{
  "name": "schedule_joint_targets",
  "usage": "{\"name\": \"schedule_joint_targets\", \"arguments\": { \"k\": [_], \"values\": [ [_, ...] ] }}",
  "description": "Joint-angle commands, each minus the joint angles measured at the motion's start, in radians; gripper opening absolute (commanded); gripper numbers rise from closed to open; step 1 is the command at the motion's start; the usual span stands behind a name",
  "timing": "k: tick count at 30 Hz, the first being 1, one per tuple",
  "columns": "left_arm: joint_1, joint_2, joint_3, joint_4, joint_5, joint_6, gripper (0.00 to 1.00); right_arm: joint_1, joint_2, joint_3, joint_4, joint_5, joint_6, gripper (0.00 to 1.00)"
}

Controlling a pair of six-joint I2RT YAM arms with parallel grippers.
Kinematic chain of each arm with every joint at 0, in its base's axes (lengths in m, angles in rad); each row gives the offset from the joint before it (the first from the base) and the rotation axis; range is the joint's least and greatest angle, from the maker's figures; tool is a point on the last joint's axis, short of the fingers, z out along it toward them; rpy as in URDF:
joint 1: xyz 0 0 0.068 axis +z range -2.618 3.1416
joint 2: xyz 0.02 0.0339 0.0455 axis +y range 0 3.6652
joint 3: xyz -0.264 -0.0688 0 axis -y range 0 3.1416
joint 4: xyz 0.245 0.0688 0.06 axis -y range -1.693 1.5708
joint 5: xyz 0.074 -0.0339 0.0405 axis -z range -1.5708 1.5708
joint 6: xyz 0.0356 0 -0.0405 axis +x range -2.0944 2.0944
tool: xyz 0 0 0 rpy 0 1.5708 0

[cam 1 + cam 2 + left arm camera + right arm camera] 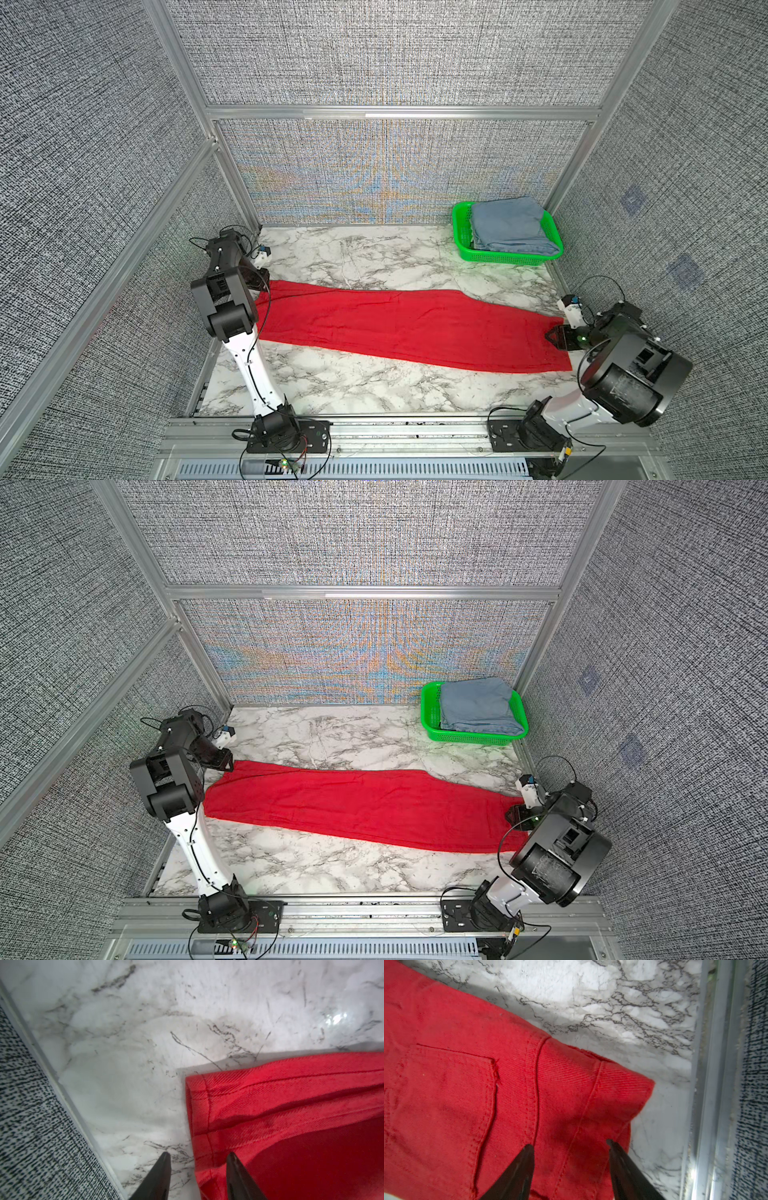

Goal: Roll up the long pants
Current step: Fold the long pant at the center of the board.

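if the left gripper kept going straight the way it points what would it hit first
Probably the hem of the long pants: the left gripper points down at that edge, jaws open astride it, one side over the table. Depth is unclear; it may touch table too.

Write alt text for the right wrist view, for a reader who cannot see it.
The right end effector, its dark jaws apart, points at the waistband end of the long pants, bright red twill with a stitched pocket and seams. They lie on a white marble-patterned table, beside a metal frame rail.
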State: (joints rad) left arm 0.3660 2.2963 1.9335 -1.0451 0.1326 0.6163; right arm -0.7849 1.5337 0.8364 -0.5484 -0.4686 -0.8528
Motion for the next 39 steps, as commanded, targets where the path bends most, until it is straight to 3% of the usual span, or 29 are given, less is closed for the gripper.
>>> {"name": "schedule_joint_targets", "arguments": {
  "k": [1,7,13,16,39],
  "values": [
    [0.0,0.008,0.006,-0.016,0.025,0.003,0.45,0.001,-0.007,0.004,-0.016,-0.009,0.0,0.61],
    [0.001,0.024,0.011,-0.04,0.029,0.018,0.31,0.001,-0.001,0.007,-0.012,-0.012,0.006,0.61],
    [-0.001,0.035,0.019,-0.069,0.04,0.031,0.28,0.001,0.0,0.006,-0.006,-0.008,0.009,0.61],
    [0.0,0.033,0.023,-0.061,0.04,0.024,0.03,0.001,-0.001,0.006,-0.004,-0.008,0.011,0.61],
    [0.0,0.082,0.205,-0.09,0.058,-0.012,0.06,0.001,-0.004,0.007,-0.001,-0.007,0.02,0.61]
  ]
}}
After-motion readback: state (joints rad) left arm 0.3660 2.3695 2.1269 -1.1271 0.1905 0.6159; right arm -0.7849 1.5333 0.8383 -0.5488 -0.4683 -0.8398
